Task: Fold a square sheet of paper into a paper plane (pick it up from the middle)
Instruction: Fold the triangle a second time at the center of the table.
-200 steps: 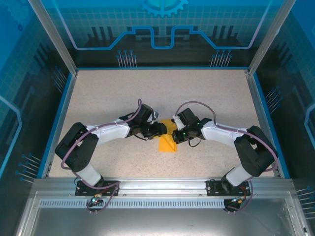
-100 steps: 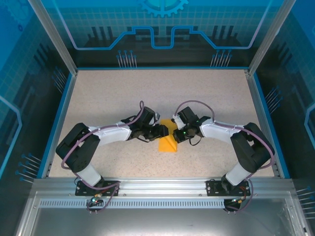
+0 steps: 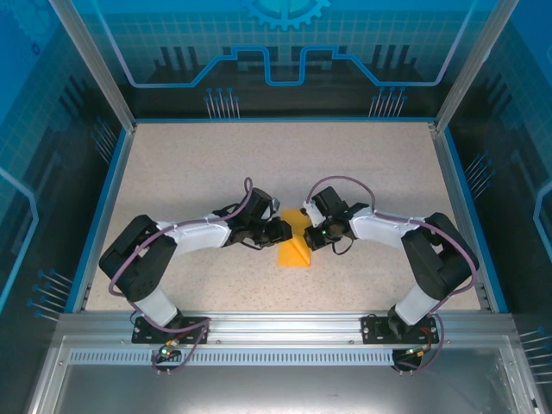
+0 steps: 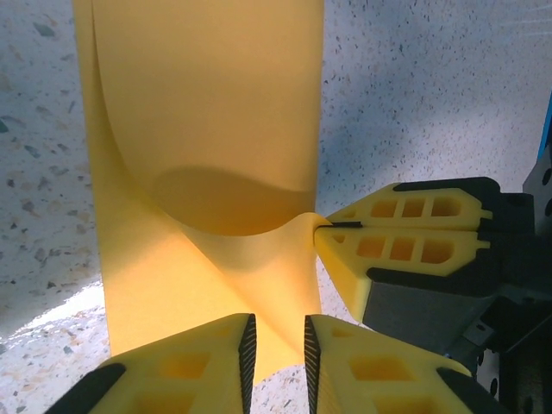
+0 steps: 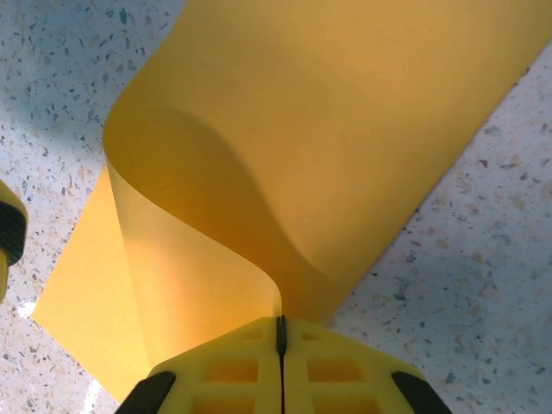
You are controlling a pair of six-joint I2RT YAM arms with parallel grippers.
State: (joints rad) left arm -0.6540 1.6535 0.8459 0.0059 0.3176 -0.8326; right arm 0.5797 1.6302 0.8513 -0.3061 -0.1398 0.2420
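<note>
The sheet of paper (image 3: 293, 252) is seen at the centre of the speckled counter (image 3: 259, 164) in the top view, between the two arms. The left tool (image 3: 287, 231) is placed at its left edge and the right tool (image 3: 308, 237) at its right edge, the two tools set close together.

In the left wrist view, the sheet (image 4: 207, 112) is shown running from the top of the frame to the bottom, bowed up off the counter (image 4: 414, 86) in a soft curl at mid-frame. The left tool (image 4: 277, 332) is found at the bottom edge, its jaws kept narrow but apart, and the lower right corner of the sheet is seen beneath them through the gap. At the right of the frame, the right tool (image 4: 332, 226) is closed flat on the sheet's lifted edge.

In the right wrist view, the right tool (image 5: 280, 332) is pressed shut at the bottom centre, and the sheet (image 5: 345, 129) is pinched there and curled upward from the grip, with its far part laid flat on the counter (image 5: 466, 259).
</note>
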